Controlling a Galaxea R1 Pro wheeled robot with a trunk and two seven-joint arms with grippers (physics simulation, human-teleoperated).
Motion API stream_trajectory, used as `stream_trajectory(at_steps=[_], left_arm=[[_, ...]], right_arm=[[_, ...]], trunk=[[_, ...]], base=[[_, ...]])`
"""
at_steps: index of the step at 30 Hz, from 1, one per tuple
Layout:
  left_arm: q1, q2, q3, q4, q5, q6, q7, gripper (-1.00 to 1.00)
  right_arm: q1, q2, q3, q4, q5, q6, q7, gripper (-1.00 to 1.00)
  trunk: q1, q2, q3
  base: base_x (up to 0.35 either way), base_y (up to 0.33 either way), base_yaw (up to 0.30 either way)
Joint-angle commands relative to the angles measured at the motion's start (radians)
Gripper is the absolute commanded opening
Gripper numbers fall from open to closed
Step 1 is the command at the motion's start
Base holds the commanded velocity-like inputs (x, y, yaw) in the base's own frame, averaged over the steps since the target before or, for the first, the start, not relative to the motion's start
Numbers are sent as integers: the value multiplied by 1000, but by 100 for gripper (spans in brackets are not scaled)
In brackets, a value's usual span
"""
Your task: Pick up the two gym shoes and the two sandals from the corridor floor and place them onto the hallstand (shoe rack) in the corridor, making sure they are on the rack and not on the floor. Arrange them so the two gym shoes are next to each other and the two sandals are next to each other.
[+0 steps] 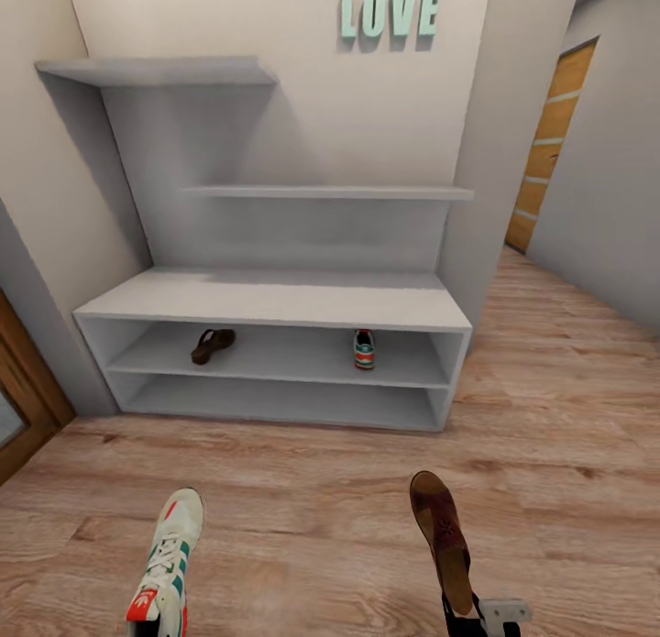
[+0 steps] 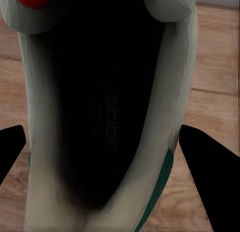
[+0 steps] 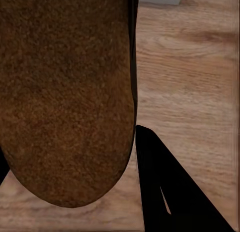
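The pale grey hallstand (image 1: 275,298) stands against the wall ahead. On its upper open shelf lie one brown sandal (image 1: 213,345) at the left and one gym shoe (image 1: 365,349) at the right, well apart. My left gripper (image 2: 107,162) is shut on the second gym shoe (image 1: 170,564), whose dark inside (image 2: 100,106) faces the left wrist view, black fingers (image 2: 210,177) on either side. My right gripper (image 1: 472,619) is shut on the second sandal (image 1: 445,541), with its brown sole (image 3: 65,91) close up beside a finger (image 3: 170,187). Both held shoes hang above the corridor floor (image 1: 321,499).
Two staggered wall shelves (image 1: 321,192) rise behind the bench, under mint LOVE letters (image 1: 390,14). A wooden door (image 1: 550,151) is down the corridor at the right, and a brown door frame (image 1: 23,389) is at the left. The rack's lower shelf (image 1: 275,403) holds nothing.
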Motion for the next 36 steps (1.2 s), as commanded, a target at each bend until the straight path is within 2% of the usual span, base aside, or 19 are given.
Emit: stream_trajectory(at_steps=[1, 8, 19, 36], left_arm=[[0, -2, 6, -1, -9, -3, -4, -100], [0, -2, 6, -2, -8, -3, -4, -100], [0, -1, 6, -1, -8, -3, -4, -100], [0, -2, 3, 1, -9, -1, -4, -100]], right_arm=[[-1, 1, -8, 1, 3, -3, 6, -100], [-1, 1, -8, 1, 3, -3, 6, -100], [-1, 1, -8, 1, 3, -1, 5, -100], [-1, 2, -7, -5, 2, -1, 6, -100]], trunk=[[0, 0, -1], [0, 0, -1], [0, 0, -1], [0, 0, -1]], base=[[108, 166, -263], [104, 206, -263], [5, 11, -260], [0, 0, -24]])
